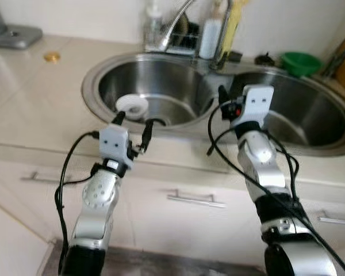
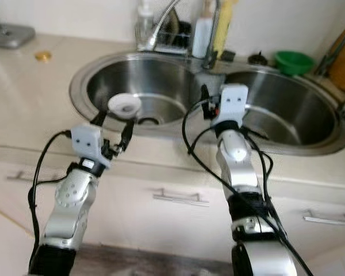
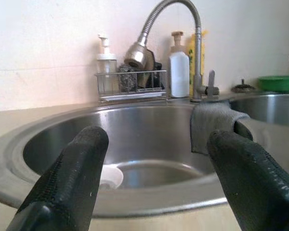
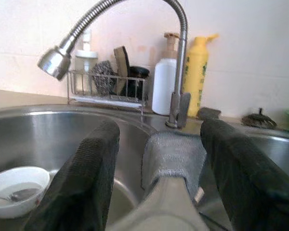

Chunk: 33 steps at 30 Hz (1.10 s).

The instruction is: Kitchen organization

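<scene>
A steel double sink (image 1: 91,86) is set in the beige counter. In its left basin lies a white bowl (image 1: 133,106) with a spoon (image 4: 19,195) in it. A grey cloth (image 4: 173,156) hangs over the divider between the basins. My left gripper (image 1: 135,122) is open, hovering over the front rim of the left basin just short of the bowl (image 3: 111,175). At the divider my right gripper (image 4: 161,127) is open too, one finger on each side of the cloth and nothing held.
A curved faucet (image 1: 175,23) arches over the left basin. Behind it stand a wire rack (image 4: 106,94) with scrubbers, a white bottle (image 4: 164,84) and a yellow bottle (image 4: 195,72). A green bowl (image 1: 301,62) sits at the back right. A small gold disc (image 1: 52,56) lies on the left counter.
</scene>
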### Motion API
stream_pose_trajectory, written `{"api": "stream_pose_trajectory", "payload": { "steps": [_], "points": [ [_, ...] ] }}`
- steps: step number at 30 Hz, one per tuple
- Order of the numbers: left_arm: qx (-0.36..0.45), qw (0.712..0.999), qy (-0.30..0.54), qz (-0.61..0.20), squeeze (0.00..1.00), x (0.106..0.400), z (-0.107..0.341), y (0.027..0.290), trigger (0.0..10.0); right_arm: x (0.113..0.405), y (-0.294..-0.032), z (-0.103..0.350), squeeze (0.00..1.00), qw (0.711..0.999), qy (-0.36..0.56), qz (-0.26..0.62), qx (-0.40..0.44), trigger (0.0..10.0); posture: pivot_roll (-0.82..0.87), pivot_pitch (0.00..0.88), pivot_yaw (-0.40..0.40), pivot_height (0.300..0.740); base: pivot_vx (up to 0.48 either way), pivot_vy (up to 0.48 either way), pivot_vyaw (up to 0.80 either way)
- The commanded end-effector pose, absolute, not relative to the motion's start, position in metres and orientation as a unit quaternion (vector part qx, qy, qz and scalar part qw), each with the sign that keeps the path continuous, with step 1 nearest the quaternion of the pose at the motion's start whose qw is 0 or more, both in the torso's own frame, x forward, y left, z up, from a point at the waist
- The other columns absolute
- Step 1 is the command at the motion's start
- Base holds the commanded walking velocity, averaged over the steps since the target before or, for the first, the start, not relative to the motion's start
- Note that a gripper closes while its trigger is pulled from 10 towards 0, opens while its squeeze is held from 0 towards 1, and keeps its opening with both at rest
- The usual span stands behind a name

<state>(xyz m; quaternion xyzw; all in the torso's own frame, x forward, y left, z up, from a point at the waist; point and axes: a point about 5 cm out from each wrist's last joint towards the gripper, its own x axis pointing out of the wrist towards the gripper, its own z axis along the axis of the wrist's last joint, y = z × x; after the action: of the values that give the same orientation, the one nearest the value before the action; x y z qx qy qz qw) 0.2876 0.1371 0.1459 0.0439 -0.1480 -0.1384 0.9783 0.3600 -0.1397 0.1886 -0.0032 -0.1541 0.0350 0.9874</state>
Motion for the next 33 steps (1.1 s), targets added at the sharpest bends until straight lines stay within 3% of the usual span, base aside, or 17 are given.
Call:
{"api": "stream_pose_trajectory", "payload": {
  "steps": [1,4,12,30,33],
  "points": [
    [0.044,0.976,-0.153,-0.146,0.00,0.287,0.148,0.132,10.0,0.359,-0.147,0.190,0.00,0.987,-0.160,0.020,0.001,10.0,0.01,0.000,-0.067,0.740,0.000,0.480,0.00],
    [0.044,0.976,-0.153,-0.146,0.00,0.287,0.148,0.132,10.0,0.358,-0.148,0.190,0.00,0.987,-0.161,0.021,0.001,10.0,0.01,0.000,-0.066,0.740,0.000,0.480,0.00],
    [0.044,0.976,-0.156,-0.148,0.00,0.287,0.149,0.131,10.0,0.352,-0.148,0.188,0.00,0.985,-0.169,0.023,0.008,10.0,0.01,0.000,-0.063,0.740,0.000,0.480,-0.80],
    [0.063,0.972,-0.170,-0.151,0.00,0.286,0.150,0.129,10.0,0.322,-0.138,0.176,0.00,0.978,-0.196,0.066,-0.002,10.0,0.00,0.000,-0.061,0.740,0.000,0.000,-0.80],
    [0.066,0.970,-0.171,-0.157,0.00,0.286,0.150,0.127,10.0,0.321,-0.136,0.178,0.00,0.977,-0.200,0.068,-0.001,10.0,0.00,0.000,-0.059,0.740,0.000,-0.417,-0.80]
  ]
}}
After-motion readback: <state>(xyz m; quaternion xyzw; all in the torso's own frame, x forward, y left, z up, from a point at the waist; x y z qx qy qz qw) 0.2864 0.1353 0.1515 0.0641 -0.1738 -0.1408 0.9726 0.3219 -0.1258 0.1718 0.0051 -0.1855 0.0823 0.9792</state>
